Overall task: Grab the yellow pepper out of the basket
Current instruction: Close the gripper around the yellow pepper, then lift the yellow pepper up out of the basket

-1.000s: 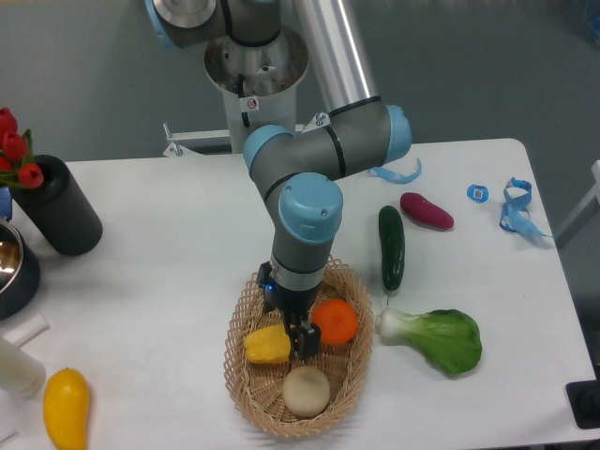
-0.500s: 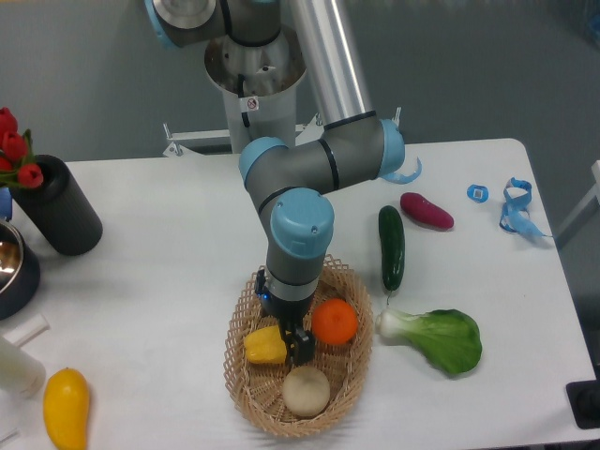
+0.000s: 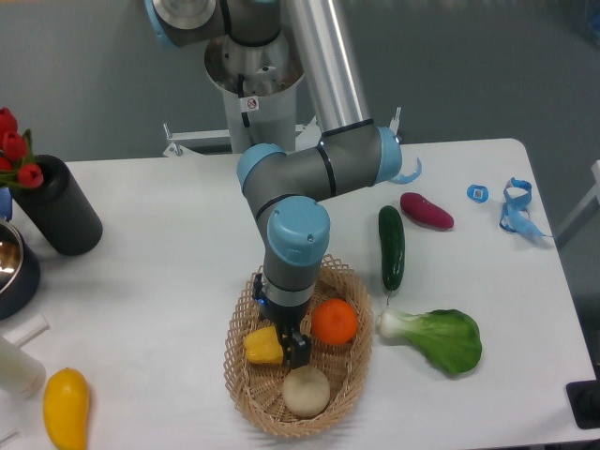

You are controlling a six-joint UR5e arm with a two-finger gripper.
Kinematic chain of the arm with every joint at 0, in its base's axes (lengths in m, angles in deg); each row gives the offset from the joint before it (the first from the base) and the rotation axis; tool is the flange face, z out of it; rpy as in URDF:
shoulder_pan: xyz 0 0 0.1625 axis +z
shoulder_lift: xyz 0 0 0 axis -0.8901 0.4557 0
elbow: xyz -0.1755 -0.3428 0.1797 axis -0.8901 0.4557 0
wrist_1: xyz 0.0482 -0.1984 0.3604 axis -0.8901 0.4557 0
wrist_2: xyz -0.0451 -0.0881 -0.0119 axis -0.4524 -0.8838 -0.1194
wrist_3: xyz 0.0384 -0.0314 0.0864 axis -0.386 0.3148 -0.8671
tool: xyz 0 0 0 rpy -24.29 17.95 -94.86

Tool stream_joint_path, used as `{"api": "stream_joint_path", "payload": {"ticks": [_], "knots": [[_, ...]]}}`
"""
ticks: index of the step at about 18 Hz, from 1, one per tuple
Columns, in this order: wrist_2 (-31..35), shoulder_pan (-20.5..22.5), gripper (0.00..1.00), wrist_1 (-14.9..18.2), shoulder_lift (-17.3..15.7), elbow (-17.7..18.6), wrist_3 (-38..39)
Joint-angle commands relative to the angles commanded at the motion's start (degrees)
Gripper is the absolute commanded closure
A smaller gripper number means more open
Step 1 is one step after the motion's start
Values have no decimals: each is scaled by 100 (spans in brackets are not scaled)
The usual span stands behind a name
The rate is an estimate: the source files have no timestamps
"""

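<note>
The light tan wicker basket [image 3: 246, 386] sits on the white table, front centre. Inside it the small glossy yellow pepper [image 3: 262, 346] lies at the left. An orange [image 3: 335, 322] lies at the right and a pale round item [image 3: 307, 391] at the front. My gripper [image 3: 292, 352] reaches straight down into the basket. Its dark fingers [image 3: 298, 349] stand against the pepper's right side, between the pepper and the orange. The wrist hides the far part of the pepper and the upper fingers. The jaws look open, with nothing lifted.
A cucumber [image 3: 391, 247], a purple eggplant [image 3: 426, 210] and a bok choy [image 3: 441, 338] lie right of the basket. A long yellow fruit [image 3: 66, 407] lies at the front left. A black cylinder [image 3: 60, 206] with red flowers and a dark bowl [image 3: 13, 267] stand at the left edge.
The wrist and fingers have shifted a little downward, closer onto the pepper. The pepper, orange and pale item have stayed in place.
</note>
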Motion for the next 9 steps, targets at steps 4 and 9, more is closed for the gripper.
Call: {"api": "stream_joint_path", "payload": {"ticks": [4, 9], "knots": [[0, 9, 60, 9, -79, 9, 18], [-17, 175, 60, -17, -421, 35, 245]]}}
